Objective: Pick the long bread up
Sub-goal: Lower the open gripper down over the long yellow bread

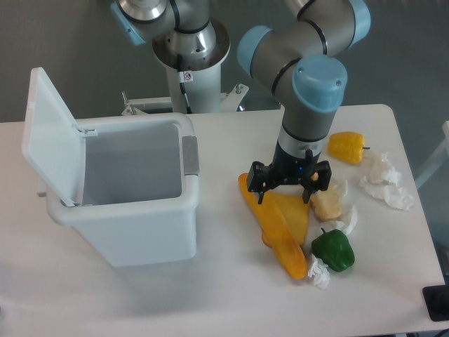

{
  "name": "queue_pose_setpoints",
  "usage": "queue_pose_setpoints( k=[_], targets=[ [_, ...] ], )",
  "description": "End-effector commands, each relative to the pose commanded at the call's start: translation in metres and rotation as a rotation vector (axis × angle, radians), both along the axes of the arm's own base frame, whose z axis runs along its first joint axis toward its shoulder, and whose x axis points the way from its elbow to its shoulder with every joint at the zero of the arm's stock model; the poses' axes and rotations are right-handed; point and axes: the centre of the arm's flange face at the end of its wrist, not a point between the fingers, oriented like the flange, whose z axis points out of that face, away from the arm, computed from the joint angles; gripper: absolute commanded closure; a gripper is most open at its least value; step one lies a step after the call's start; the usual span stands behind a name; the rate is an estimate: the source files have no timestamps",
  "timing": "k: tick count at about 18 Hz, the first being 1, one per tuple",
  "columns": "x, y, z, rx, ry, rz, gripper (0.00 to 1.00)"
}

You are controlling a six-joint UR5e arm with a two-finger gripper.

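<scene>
The long bread (275, 232), a slim glossy orange-yellow loaf, lies diagonally on the white table (210, 302), running from upper left to lower right. It partly rests over a flat orange toast slice (297, 215). My gripper (283, 196) hangs open high above the loaf's upper half, its dark fingers spread to either side with nothing between them. The arm's blue-capped wrist rises straight above it.
An open white bin (130, 196) with its lid up stands at the left. To the right of the loaf lie a pale bread piece (326, 203), a green pepper (332, 249), a yellow pepper (346, 147) and crumpled white paper (384, 181).
</scene>
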Motion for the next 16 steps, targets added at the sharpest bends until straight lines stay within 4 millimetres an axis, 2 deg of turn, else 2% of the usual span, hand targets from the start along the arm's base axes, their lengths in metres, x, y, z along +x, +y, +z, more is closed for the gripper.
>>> queue_pose_setpoints(
  k=[5,12,16],
  targets=[
    [0.005,0.016,-0.029,-0.026,-0.033,-0.03,0.0],
    [-0.006,0.024,-0.063,-0.035,-0.047,-0.041,0.0],
    [-0.021,0.034,-0.077,-0.018,-0.013,-0.051,0.0]
  ],
)
